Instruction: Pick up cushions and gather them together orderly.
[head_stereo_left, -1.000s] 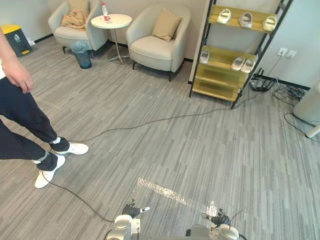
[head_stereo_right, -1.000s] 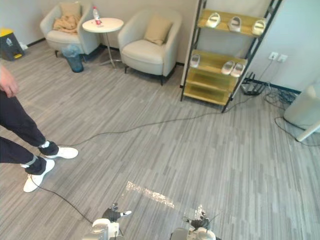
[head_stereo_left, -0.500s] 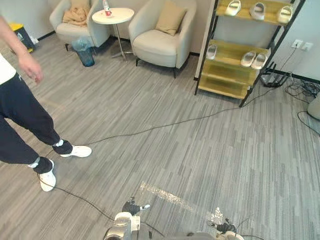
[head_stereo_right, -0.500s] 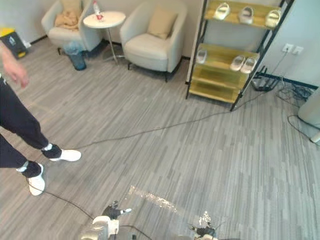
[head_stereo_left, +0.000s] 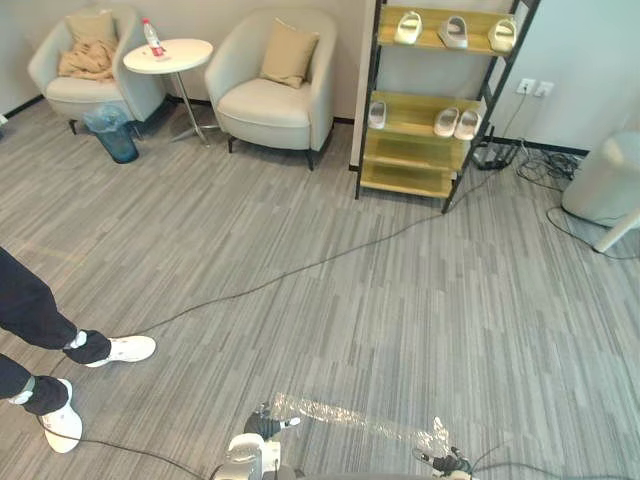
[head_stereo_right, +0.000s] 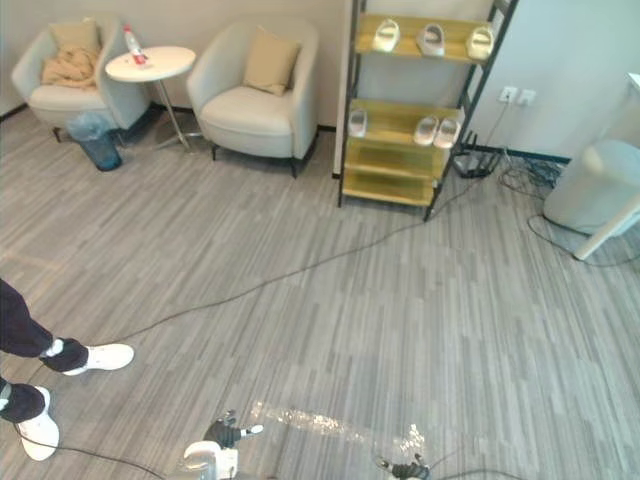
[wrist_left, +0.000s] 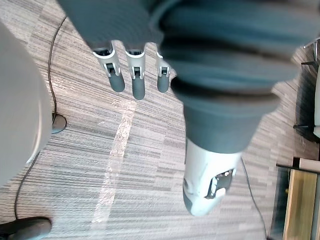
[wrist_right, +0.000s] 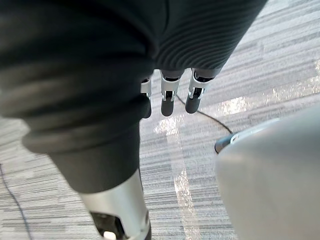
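Note:
A tan cushion (head_stereo_left: 288, 55) leans upright against the back of the pale armchair (head_stereo_left: 268, 102) by the far wall. A second tan cushion (head_stereo_left: 92, 27) stands in the left armchair (head_stereo_left: 78, 92), with a crumpled tan cloth (head_stereo_left: 86, 63) below it. My left hand (head_stereo_left: 264, 426) hangs low at the bottom of the eye views, far from both chairs. Its fingers (wrist_left: 136, 76) are straight over bare floor and hold nothing. My right hand (head_stereo_left: 446, 463) is also low, and its fingers (wrist_right: 168, 98) are relaxed and hold nothing.
A round white table (head_stereo_left: 168, 55) with a bottle stands between the chairs, a blue bin (head_stereo_left: 110, 137) beside it. A wooden shoe rack (head_stereo_left: 430, 105) stands right of the chairs. A cable (head_stereo_left: 300, 268) crosses the floor. A person's legs (head_stereo_left: 45, 345) are at the left.
The camera has swung, shifting the whole picture leftward. The person has stepped away toward the lower left edge. Both hands still hang low and hold nothing.

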